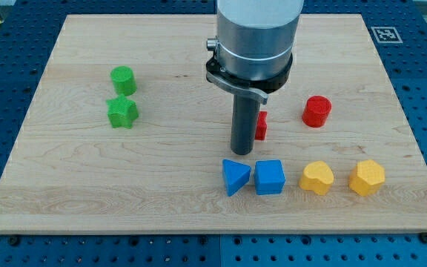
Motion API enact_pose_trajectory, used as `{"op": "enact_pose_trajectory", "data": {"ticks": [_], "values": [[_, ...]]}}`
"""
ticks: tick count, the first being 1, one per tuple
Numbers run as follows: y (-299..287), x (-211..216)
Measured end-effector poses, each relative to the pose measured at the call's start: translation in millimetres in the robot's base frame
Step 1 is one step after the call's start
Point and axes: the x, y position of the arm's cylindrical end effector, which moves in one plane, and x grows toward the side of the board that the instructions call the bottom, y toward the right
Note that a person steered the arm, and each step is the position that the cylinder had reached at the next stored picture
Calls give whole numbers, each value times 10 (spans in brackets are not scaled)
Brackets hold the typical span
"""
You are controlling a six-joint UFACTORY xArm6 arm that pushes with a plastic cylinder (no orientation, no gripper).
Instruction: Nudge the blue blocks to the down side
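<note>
A blue triangular block (234, 176) and a blue cube (269, 177) lie side by side, a small gap apart, in the lower middle of the wooden board (65, 185). My tip (241, 150) rests on the board just above the blue triangular block, a small gap apart, and up-left of the blue cube. The arm's grey body hangs over the board's top middle.
A red block (262, 125) is partly hidden behind the rod. A red cylinder (316, 111) lies to its right. A yellow heart-like block (316, 178) and a yellow hexagon block (366, 177) lie right of the blue cube. A green cylinder (123, 80) and green star (122, 113) lie at left.
</note>
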Motion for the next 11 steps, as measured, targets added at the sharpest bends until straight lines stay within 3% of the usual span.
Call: {"op": "enact_pose_trajectory", "data": {"ticks": [3, 5, 9, 11], "values": [[641, 254], [689, 257], [-538, 340], [-879, 403]]}}
